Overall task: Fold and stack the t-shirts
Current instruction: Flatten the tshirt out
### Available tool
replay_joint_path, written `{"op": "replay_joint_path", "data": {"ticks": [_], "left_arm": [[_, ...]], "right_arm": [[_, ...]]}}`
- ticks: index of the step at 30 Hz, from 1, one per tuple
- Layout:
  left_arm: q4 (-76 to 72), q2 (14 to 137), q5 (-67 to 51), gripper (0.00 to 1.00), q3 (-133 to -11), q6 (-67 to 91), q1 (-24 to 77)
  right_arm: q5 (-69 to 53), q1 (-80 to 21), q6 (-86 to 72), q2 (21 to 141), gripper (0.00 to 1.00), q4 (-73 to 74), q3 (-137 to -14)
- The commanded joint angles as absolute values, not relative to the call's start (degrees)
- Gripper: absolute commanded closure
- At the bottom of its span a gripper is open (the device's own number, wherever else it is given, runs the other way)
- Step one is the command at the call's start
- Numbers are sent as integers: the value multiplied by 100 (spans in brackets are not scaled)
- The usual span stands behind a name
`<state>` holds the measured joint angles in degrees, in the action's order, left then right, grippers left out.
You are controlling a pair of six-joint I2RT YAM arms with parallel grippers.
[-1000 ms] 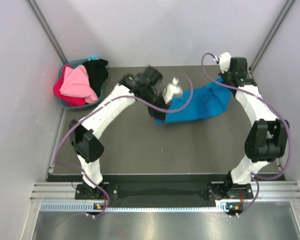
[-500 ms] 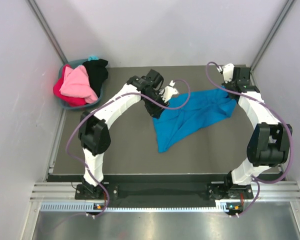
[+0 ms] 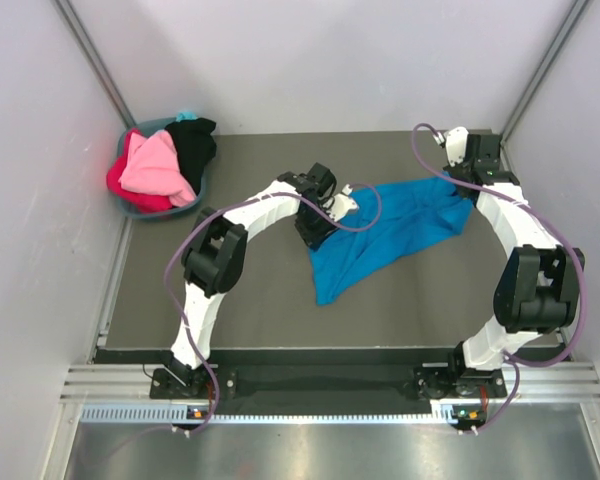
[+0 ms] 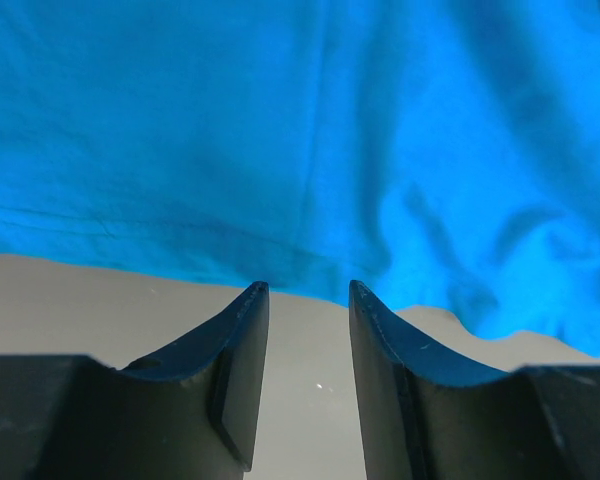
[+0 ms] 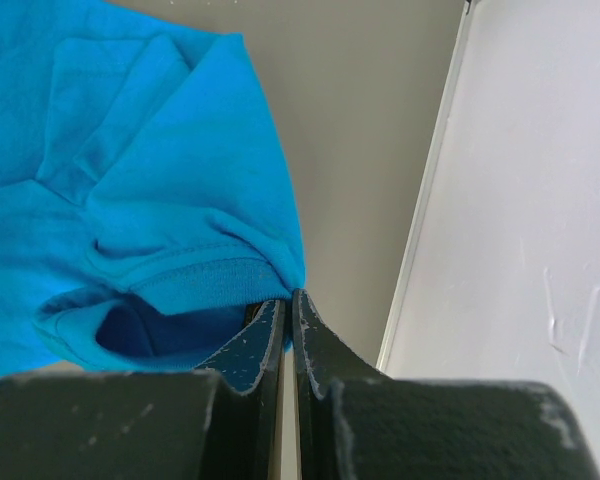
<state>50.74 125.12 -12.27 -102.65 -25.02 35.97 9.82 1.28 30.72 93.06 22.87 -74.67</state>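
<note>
The left pincer (image 4: 308,290) stands partly open and has hold of nothing. In its wrist view we see a clear gap between the two dark fingers (image 4: 242,350), and only the bare grey table (image 4: 100,300) shows through that gap. The blue t-shirt (image 4: 300,130) lies directly ahead of the fingertips, and its hemmed edge runs across the view just beyond them. We cannot tell with certainty whether the tips touch that edge or stop just short of it.

From above, the left pincer (image 3: 342,205) sits at the shirt's near-left edge. The blue t-shirt (image 3: 380,235) spreads away from it over the table (image 3: 240,290) towards the right pincer (image 3: 450,178), with one pointed corner trailing towards the arm bases.

The right pincer (image 5: 288,298) is fully closed, and a fold of the blue t-shirt (image 5: 160,200) is pinched between its fingertips. The gripped portion carries a ribbed, stitched band. The rest of the cloth lies ahead of this pincer and to its left, rumpled in several folds. To its right we see a strip of bare table and then the white side wall (image 5: 520,200).

Well apart from both pincers, beyond the left arm in the far left corner, a basket (image 3: 128,207) holds the other garments: a pink t-shirt (image 3: 158,168) on top, a red t-shirt (image 3: 130,185) under it, and a black t-shirt (image 3: 192,145) draped over the rim nearest the table
</note>
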Motion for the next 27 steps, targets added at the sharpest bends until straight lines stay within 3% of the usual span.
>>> {"op": "replay_joint_path", "data": {"ticks": [1, 16, 27], "left_arm": [[4667, 12515, -1099, 57, -10424, -2434, 3604], [4632, 12806, -975, 64, -10477, -2426, 3551], [4860, 12139, -853, 100, -10801, -2400, 3305]], "right_arm": [[975, 141, 2971, 9272, 100, 2224, -7717], [967, 141, 2962, 9299, 100, 2259, -7708], [958, 141, 2927, 9264, 100, 2276, -7708]]}}
